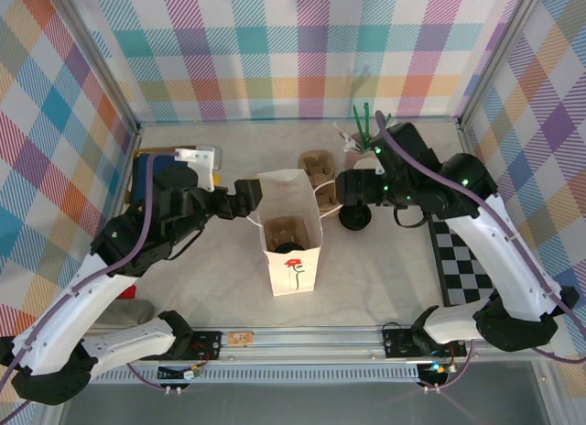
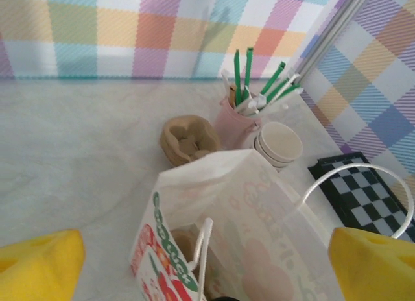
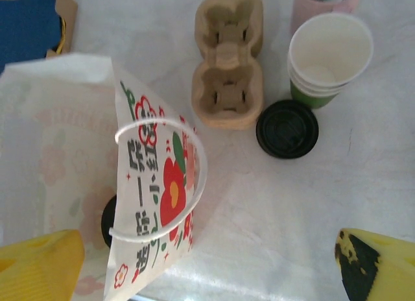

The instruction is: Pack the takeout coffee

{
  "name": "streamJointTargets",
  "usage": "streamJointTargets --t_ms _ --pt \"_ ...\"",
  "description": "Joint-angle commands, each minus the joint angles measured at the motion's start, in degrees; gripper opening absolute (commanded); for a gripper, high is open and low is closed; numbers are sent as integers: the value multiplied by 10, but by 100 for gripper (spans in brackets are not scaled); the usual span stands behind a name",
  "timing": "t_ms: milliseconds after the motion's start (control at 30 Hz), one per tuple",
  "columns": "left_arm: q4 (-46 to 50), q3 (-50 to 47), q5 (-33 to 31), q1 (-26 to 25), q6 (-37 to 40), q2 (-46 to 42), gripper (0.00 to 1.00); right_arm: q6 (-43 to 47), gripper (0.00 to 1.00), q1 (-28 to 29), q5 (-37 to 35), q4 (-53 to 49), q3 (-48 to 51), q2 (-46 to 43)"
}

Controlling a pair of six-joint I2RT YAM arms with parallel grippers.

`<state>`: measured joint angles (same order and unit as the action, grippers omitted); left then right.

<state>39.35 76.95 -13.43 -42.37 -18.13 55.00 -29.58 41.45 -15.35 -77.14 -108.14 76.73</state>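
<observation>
Takeout coffee (image 3: 108, 220) seemingly sits packed inside the upright paper bag (image 1: 293, 260); left fingers (image 2: 39, 262) and right fingers (image 3: 39, 265) flank it, spread wide and empty.

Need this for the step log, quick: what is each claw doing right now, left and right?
Left claw: open, holding nothing.
Right claw: open, holding nothing.

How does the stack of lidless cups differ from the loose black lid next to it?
The stack of cups is green outside and cream inside; the loose black lid is all black. The cups stand upright, mouths open; the lid lies flat on the table. Both are round and sit beside the cardboard carrier.
</observation>
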Motion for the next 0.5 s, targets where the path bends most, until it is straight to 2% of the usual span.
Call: streamJointTargets --t_ms 0,67,233,300,367,467 --pt "20 23 -34 24 19 -1 84 42 99 -44 9 19 -11 17" --pt "12 15 -9 60 3 2 81 54 99 -89 31 35 -6 30" --pt "-25 4 91 170 -34 5 81 80 99 -169 76 82 3 73" --pt "-43 8 141 228 -50 5 81 89 99 -198 99 102 0 93" --pt "-55 8 181 280 -66 12 80 98 95 -224 121 117 -6 116" --pt "-81 -13 274 364 -102 36 76 106 89 -246 136 120 -37 168"
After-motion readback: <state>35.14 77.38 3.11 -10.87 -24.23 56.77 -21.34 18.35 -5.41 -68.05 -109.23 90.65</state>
